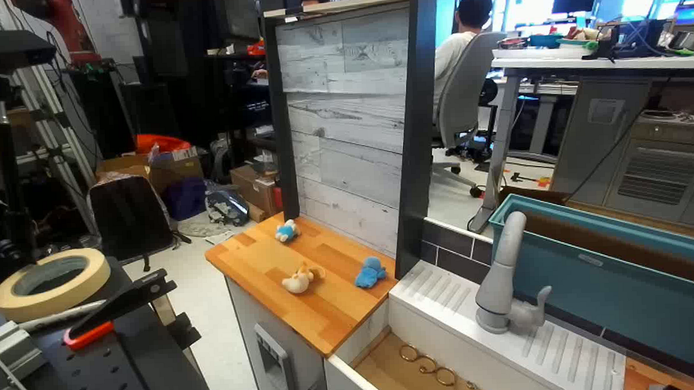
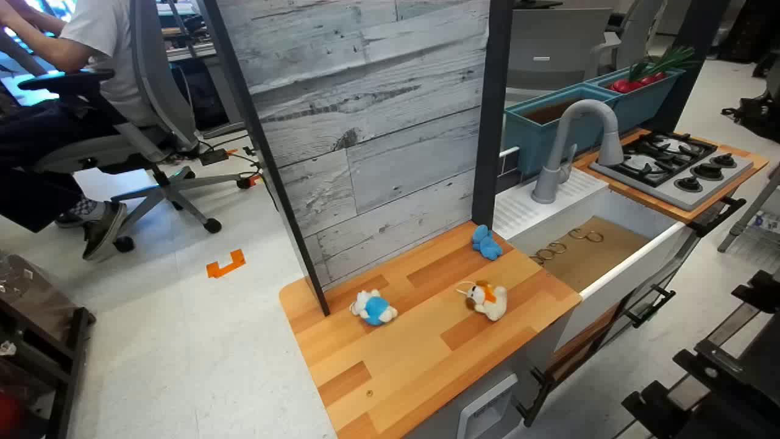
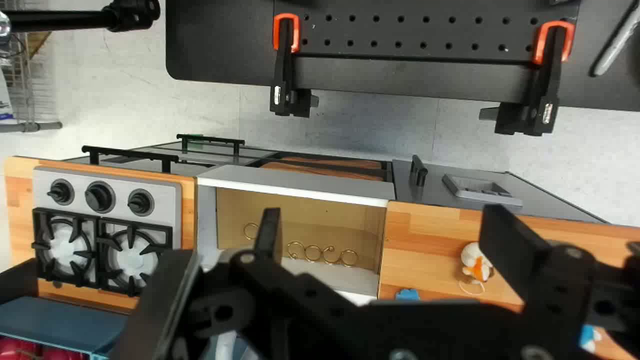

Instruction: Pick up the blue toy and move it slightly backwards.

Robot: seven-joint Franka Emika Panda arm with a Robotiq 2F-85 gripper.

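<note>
1. The hand (image 3: 382,220) has its jaws wide apart.
2. In an exterior view, the blue toy (image 2: 486,244) sits on the worktop (image 2: 414,356) — at the cream toy (image 2: 493,302)'s twelve o'clock.
3. There, the blue-and-white toy (image 2: 373,308) — cream toy's nine o'clock.

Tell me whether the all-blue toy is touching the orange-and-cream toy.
Apart. Both exterior views show wooden countertop between the all-blue toy and the orange-and-cream toy.
</note>
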